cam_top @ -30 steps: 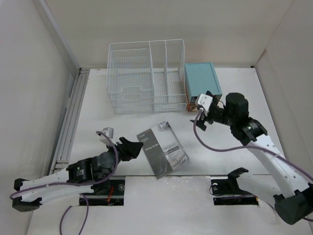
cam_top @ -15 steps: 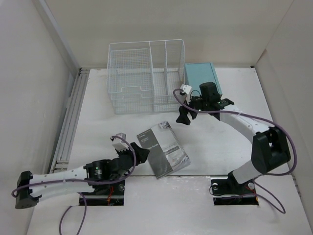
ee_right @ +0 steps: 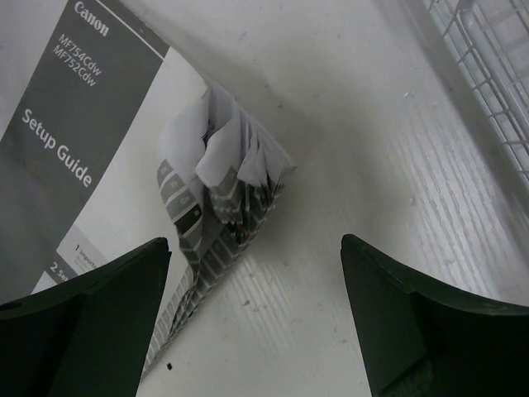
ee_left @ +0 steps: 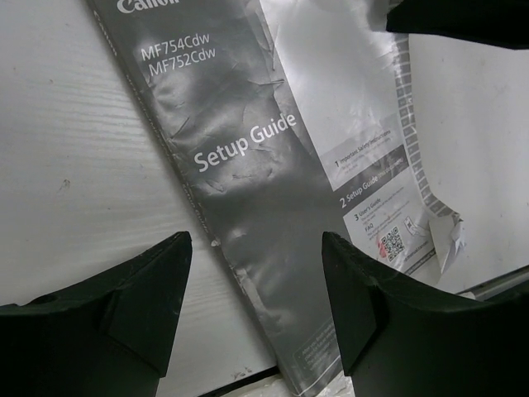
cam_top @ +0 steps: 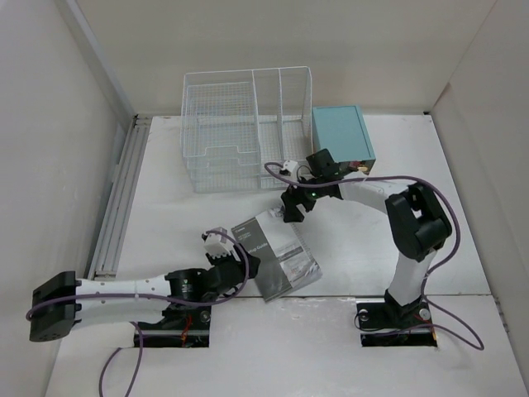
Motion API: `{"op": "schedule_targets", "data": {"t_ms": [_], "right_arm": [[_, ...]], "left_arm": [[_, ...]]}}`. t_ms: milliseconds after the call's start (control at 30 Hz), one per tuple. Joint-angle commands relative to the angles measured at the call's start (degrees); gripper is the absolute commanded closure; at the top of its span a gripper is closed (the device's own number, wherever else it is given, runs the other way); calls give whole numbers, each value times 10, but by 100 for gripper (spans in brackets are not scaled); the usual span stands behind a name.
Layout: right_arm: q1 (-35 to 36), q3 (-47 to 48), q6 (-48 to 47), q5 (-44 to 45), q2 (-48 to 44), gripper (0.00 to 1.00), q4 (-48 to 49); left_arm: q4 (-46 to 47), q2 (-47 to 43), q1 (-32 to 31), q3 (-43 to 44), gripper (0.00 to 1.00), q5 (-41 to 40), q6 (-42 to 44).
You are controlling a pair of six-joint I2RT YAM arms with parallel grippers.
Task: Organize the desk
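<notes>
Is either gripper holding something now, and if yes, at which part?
Nothing is held. The left gripper and the right gripper are both open over the setup guide, which lies on the desk.

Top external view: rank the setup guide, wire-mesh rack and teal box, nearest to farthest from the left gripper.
1. Setup guide, just right of the left gripper.
2. Wire-mesh rack, at the far edge, centre-left.
3. Teal box, far side, right of the rack.
</notes>
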Motion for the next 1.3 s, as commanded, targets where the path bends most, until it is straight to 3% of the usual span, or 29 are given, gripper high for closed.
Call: {"op": "schedule_targets", "data": {"t_ms": [0, 333, 467, 567, 600, 700, 733, 800, 1067, 1267], "right_arm": [[9, 48, 5, 7, 19, 9, -16], [36, 62, -4, -46, 56, 12, -55], [43, 55, -19, -70, 56, 23, -61], [43, 55, -24, -93, 63, 47, -74], [43, 55, -29, -98, 68, 59, -79], [43, 61, -42, -131, 74, 73, -97], [43, 66, -62, -142, 79, 86, -106], [43, 71, -70, -158, 79, 100, -127], [27, 106, -159, -253, 17, 100, -217], [4, 134, -228, -337, -2, 100, -306]], "left_arm": [[48, 18, -3, -7, 39, 2, -9], [108, 64, -3, -19, 39, 36, -3], [124, 91, -3, -19, 39, 44, -3], [124, 98, -3, -19, 39, 50, -3], [124, 103, 3, -19, 39, 50, -3], [124, 97, 3, -19, 39, 55, -3], [110, 97, 3, -19, 39, 55, -9], [92, 80, 3, -14, 39, 49, -14], [-35, -72, 3, -2, 33, 30, -25], [-41, -106, 3, -21, 33, 43, -25]]}}
